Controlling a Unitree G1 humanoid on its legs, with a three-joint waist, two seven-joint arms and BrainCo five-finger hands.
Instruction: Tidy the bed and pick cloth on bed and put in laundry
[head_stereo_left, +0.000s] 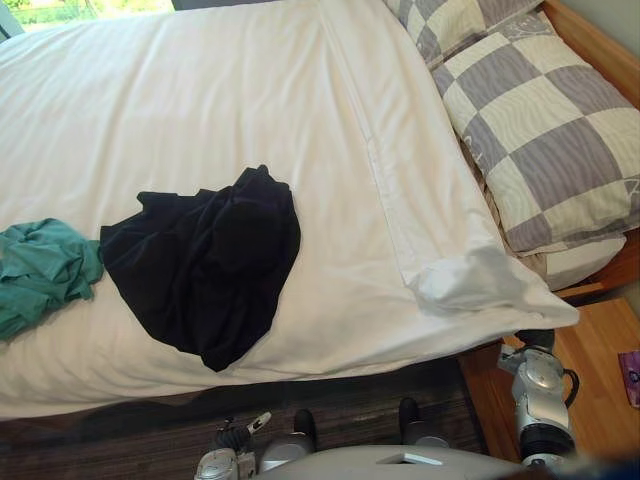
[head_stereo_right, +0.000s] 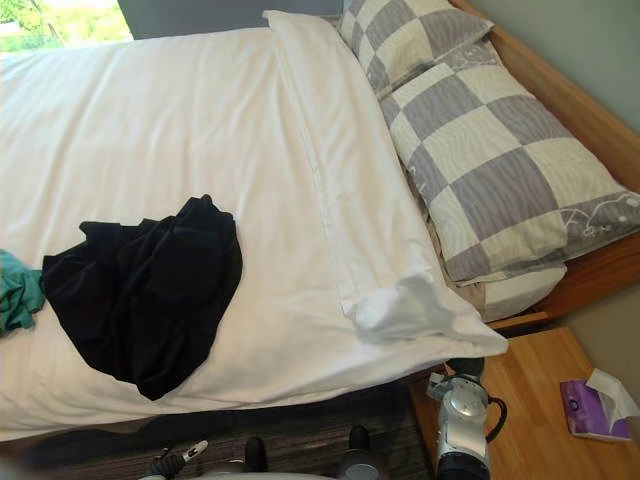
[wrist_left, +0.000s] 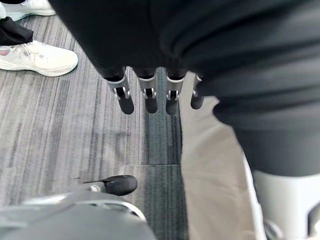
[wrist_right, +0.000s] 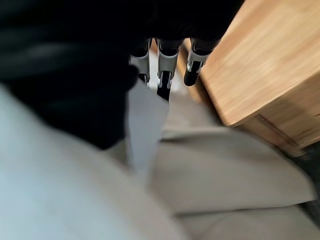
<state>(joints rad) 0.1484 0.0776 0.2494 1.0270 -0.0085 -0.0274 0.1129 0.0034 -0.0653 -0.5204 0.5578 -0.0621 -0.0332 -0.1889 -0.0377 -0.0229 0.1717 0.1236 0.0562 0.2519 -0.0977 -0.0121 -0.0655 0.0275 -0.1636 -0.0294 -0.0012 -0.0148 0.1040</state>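
Mostly flat: smooth white duvet (head_stereo_left: 200, 90). Near its front edge lies the black cloth (head_stereo_left: 205, 265), matte, crumpled; green cloth (head_stereo_left: 40, 270) bunched at the left edge. Both left hand (wrist_left: 148, 97) and right hand (wrist_right: 166, 60) hang straight-fingered, holding nothing.

White-sheeted bed (head_stereo_left: 200, 90) bearing black cloth (head_stereo_left: 205, 265), green cloth (head_stereo_left: 40, 270) and checkered pillows (head_stereo_left: 545, 140)

my 2 head eyes sit side by side and look steeply down on the bed (head_stereo_left: 200, 80) from its near edge. both share the black cloth (head_stereo_left: 210, 260), the checked pillows (head_stereo_right: 500, 170) and the nightstand (head_stereo_right: 530, 400). my left wrist camera looks along my left hand (wrist_left: 148, 97) at the grey carpet (wrist_left: 60, 135) from close. my right wrist camera looks along my right hand (wrist_right: 167, 62), hard against bedding and nightstand.
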